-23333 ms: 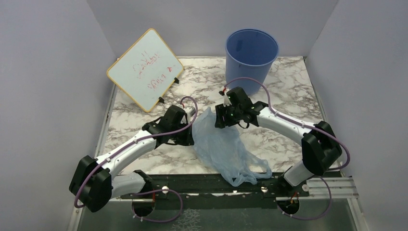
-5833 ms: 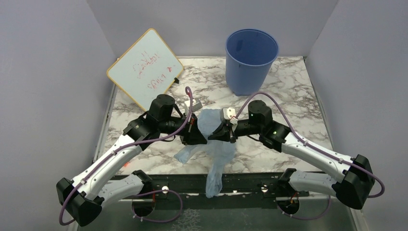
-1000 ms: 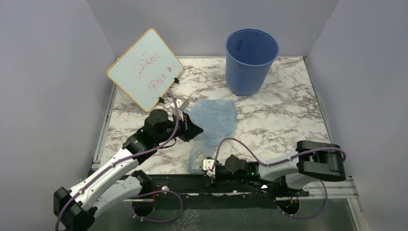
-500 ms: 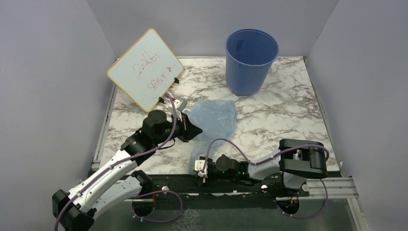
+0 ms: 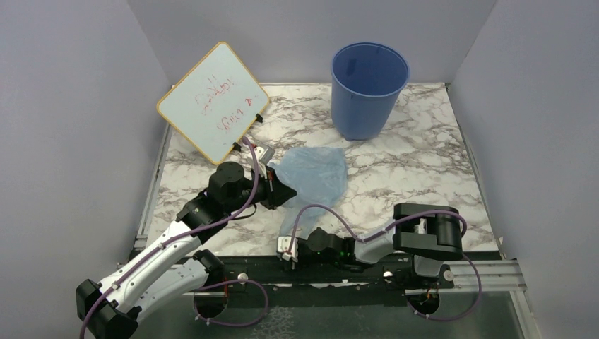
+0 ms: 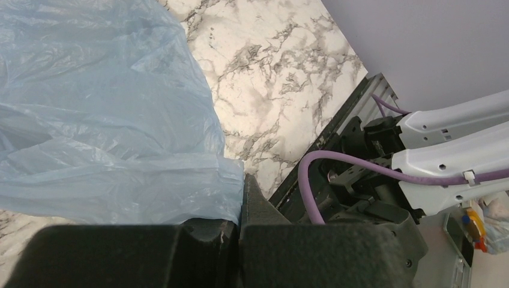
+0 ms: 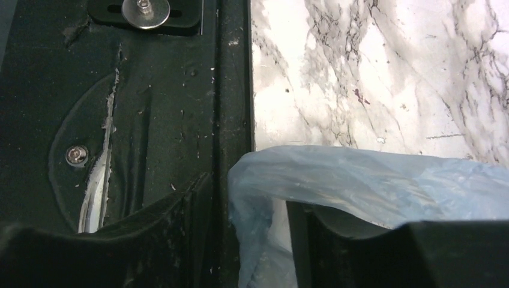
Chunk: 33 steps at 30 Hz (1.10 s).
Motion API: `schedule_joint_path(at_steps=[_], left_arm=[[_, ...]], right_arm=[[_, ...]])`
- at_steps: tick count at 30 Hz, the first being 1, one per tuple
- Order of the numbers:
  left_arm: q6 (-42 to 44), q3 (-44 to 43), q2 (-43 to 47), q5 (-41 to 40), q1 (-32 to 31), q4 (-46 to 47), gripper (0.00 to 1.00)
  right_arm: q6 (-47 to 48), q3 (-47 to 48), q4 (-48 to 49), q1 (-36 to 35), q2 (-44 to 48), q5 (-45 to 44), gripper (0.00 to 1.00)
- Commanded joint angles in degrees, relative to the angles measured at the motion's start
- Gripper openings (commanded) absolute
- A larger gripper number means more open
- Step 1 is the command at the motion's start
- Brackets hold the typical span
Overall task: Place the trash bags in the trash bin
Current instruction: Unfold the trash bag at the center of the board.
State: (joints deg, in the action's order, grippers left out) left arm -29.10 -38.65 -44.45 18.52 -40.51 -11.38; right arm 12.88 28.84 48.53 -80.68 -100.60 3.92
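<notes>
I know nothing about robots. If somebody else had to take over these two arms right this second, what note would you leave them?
Left tool: shut on one edge of the thin translucent light-blue plastic bag.
Right tool: open, low at the table's near edge, its fingers either side of the bag's near end, not clamped.
Bag: spread on the marble-patterned table, apart from the bin.
Round blue plastic bucket: upright at the back, nothing visible inside.
Done: one grip on the bag.
Left: close the right tool on the bag, lift it, carry it to the bucket and drop it in.
</notes>
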Motion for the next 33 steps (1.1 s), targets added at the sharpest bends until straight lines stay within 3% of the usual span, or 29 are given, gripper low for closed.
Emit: schedule_joint_path(at_steps=[1,7,12,14,17,21,24,29,33], left_arm=[[0.42,-1.43,0.44,-0.14,-0.13,-0.66,0.00],[0.80,-1.49,0.03,-1.45,-0.14,-0.93,0.00],[1.70,-2.72,-0.47,-2.58,-0.18,-1.96,0.00],[2.32,-3.21,-0.24,-3.33,-0.10,-2.69,0.00],[3.63,-3.79,-0.06,-4.18,-0.14,-4.40,0.00],[5.46,-5.16,-0.04,-3.83,-0.18,-7.40,0.00],[7.10,-6.44,-0.33,-4.13,-0.17,-9.72,0.00],[8.04,-7.94,-1.65,-5.24,-0.18,-13.74,0.00],[8.61,-7.98,-3.30,-10.66,-0.18,-18.92,0.00]], right_arm=[[-0.14,0.45,1.16,-0.26,-0.97,-1.37,0.43],[-0.16,-4.14,2.76,-0.26,5.15,-7.54,0.22],[-4.31,-8.48,3.27,-0.22,12.99,-12.84,0.12],[-8.17,-11.39,5.58,0.14,17.53,-16.73,0.02],[-21.39,-13.14,-0.31,4.71,26.17,-24.95,0.01],[-35.75,-11.70,-17.53,21.13,38.47,-15.03,0.01],[-37.52,-8.35,-27.15,31.31,44.79,-8.97,0.01],[-42.67,-2.69,-35.09,41.24,52.34,2.13,0.01],[-46.27,1.53,-36.56,44.13,56.43,7.08,0.01]])
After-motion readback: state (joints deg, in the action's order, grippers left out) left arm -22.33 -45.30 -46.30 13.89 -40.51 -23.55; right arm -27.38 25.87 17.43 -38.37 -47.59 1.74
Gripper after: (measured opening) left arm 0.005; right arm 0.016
